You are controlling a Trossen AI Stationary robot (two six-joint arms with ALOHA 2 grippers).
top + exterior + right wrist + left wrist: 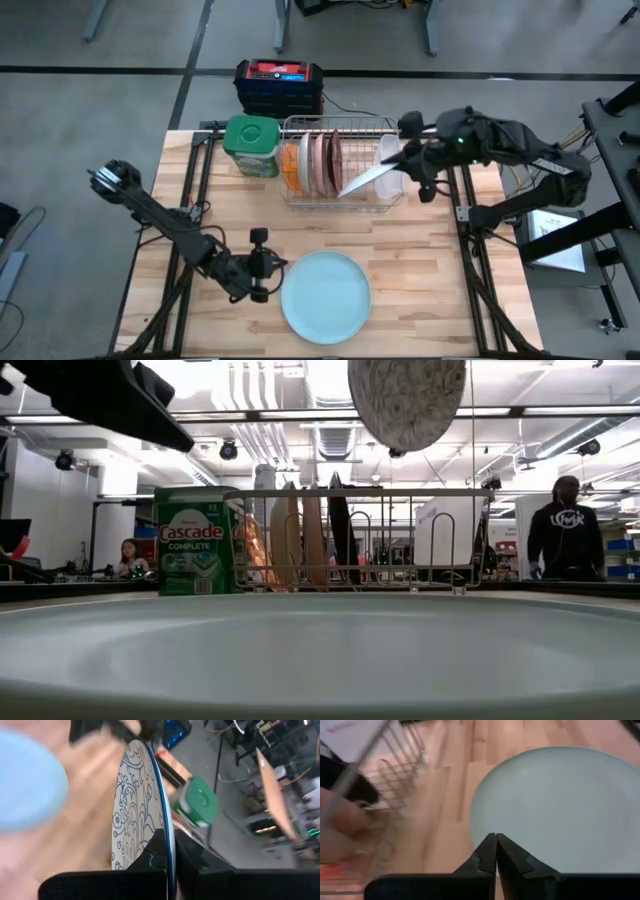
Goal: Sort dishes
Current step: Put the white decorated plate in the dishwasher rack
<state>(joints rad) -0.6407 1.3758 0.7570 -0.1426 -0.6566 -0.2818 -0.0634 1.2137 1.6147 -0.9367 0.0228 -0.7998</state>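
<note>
Light blue plate lies flat at the table's front edge; the left gripper, fingers pressed together and empty, sits just beside its left rim. Toward the back edge, the wire rack holds orange, pink and dark red plates upright. Above it, the right gripper clamps a grey plate; the right wrist view shows its scrollwork pattern and blue rim.
</note>
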